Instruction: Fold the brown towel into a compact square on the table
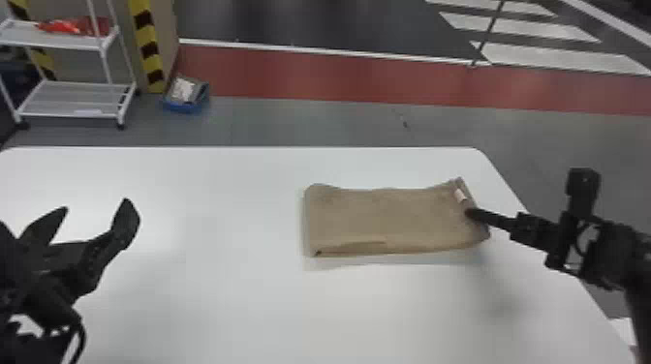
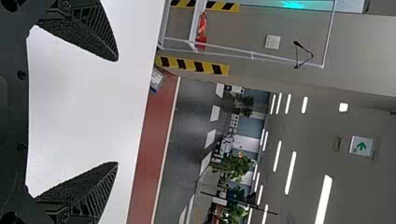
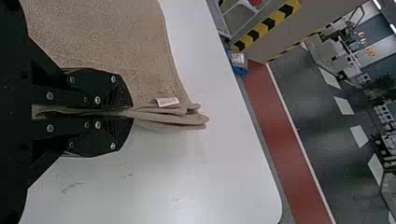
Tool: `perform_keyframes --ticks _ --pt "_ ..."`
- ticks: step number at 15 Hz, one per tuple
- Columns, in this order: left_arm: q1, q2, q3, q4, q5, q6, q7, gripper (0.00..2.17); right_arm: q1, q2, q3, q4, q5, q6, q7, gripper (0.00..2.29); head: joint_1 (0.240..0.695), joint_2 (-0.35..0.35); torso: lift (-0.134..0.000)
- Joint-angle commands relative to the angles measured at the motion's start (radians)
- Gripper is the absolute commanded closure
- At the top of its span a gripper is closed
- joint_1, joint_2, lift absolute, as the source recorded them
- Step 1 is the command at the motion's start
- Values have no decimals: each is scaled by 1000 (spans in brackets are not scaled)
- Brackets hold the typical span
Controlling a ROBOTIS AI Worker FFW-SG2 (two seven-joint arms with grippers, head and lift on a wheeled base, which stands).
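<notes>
The brown towel (image 1: 387, 218) lies as a folded, wide rectangle on the right half of the white table (image 1: 232, 300). At its right edge, close to a small white tag, is my right gripper (image 1: 472, 213). In the right wrist view my right gripper (image 3: 126, 113) is shut on the layered edge of the towel (image 3: 107, 42), its two fingers pressed together with cloth between them. Over the table's left side my left gripper (image 1: 97, 222) stands open, well away from the towel. The left wrist view shows that gripper (image 2: 116, 112) with nothing between its widely spread fingers.
Beyond the table's far edge stand a white wheeled rack (image 1: 72, 99) and a blue box (image 1: 185, 96) on the floor. A yellow-and-black striped post (image 1: 147, 46) rises beside the rack. The table's right edge runs beneath my right arm.
</notes>
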Motion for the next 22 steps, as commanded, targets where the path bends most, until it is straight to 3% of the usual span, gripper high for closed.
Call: perform_keyframes --ticks 1,5,7,11,13,16,22 --pt "3 0 3 0 0 0 0 90 35 22 -38 -98 -70 10 0 1541 695 -180 -125" --pt "6 0 6 0 3 0 0 90 62 54 -107 -236 -178 10 -8 1541 695 -163 -125" --pt "6 -1 6 0 8 0 -5 90 87 65 -78 -319 -218 13 -14 1541 695 -150 -125" --pt "6 0 7 0 8 0 -5 90 90 133 37 -414 -212 56 -18 1541 695 -99 -125" --pt "10 2 12 -4 8 0 -5 93 98 165 103 -460 -195 71 -20 1541 695 -36 -125" --pt "10 5 12 -4 9 0 -5 93 104 176 190 -485 -162 117 -37 1541 695 37 -125" --pt "9 6 9 -3 12 0 -5 93 93 203 301 -479 -75 129 -75 1541 695 96 -125"
